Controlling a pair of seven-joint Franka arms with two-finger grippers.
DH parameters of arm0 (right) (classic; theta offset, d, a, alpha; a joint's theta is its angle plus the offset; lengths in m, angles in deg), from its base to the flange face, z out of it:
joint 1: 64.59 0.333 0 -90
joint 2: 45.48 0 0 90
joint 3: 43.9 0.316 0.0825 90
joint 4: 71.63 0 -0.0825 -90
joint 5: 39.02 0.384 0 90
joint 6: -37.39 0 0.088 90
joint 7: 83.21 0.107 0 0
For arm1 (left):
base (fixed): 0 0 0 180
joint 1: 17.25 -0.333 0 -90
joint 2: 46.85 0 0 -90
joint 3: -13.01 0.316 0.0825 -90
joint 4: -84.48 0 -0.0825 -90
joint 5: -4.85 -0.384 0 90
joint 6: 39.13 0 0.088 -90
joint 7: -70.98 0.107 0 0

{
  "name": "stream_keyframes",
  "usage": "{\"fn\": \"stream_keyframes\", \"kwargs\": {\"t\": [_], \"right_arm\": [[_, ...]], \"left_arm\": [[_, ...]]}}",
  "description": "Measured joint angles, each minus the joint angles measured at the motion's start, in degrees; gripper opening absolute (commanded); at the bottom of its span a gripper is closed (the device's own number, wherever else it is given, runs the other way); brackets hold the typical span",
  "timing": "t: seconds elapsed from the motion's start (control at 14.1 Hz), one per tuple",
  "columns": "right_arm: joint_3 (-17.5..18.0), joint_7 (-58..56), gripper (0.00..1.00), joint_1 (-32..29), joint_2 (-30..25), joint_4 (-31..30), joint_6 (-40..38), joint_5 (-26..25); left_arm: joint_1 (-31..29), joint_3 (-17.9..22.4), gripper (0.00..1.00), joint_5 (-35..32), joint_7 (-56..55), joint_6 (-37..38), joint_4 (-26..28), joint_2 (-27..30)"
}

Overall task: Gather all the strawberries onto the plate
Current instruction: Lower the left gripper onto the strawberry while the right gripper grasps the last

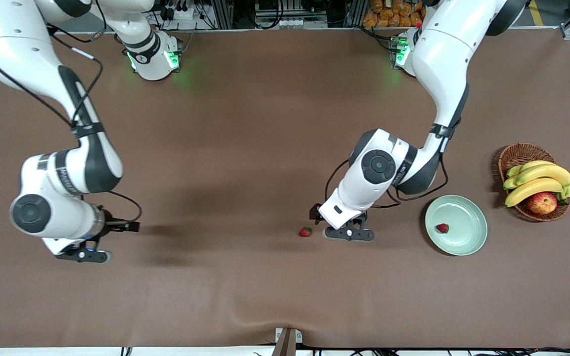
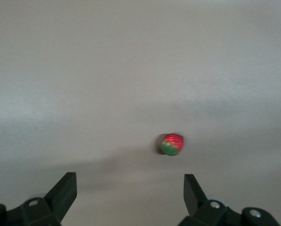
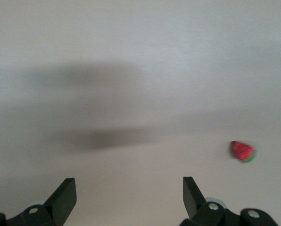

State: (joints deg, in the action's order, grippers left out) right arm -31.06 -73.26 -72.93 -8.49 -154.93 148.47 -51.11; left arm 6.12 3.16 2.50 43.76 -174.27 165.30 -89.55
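Table (image 1: 245, 138): brown cloth, both arms reaching over it. Left gripper (image 1: 349, 233) hovers above the loose strawberry (image 1: 305, 232), jaws wide apart and empty. Right gripper (image 1: 83, 255), also spread and empty, moves over cloth with another strawberry on it at the right arm's end. Plate (image 1: 468, 217): mint green, toward the left arm's end, holding one berry (image 1: 442, 228); basket (image 1: 512, 154) of bananas (image 1: 537, 180) and an apple (image 1: 542, 202) stands just beside it. In the left wrist view the loose strawberry (image 2: 172, 144) lies ahead of the fingers (image 2: 65, 190), off centre. The step in hand is judged to be the grasp: centre the jaws over the berry, descend, then close gently. A third strawberry is seen in the right wrist view. Writing on the arm casings is too small to read.
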Motion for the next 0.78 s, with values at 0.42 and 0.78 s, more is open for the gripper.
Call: {"fn": "stream_keyframes", "kwargs": {"t": [0.42,0.78], "right_arm": [[-0.05,-28.05,1.0,-11.17,0.0,-8.64,10.41,-0.1],[0.04,-38.17,1.0,-14.04,0.02,-17.63,22.87,-0.32]], "left_arm": [[0.72,0.38,1.0,0.0,0.0,-8.6,-0.43,-4.87],[4.18,2.24,0.99,0.0,0.0,-16.54,-2.69,-9.54]]}}
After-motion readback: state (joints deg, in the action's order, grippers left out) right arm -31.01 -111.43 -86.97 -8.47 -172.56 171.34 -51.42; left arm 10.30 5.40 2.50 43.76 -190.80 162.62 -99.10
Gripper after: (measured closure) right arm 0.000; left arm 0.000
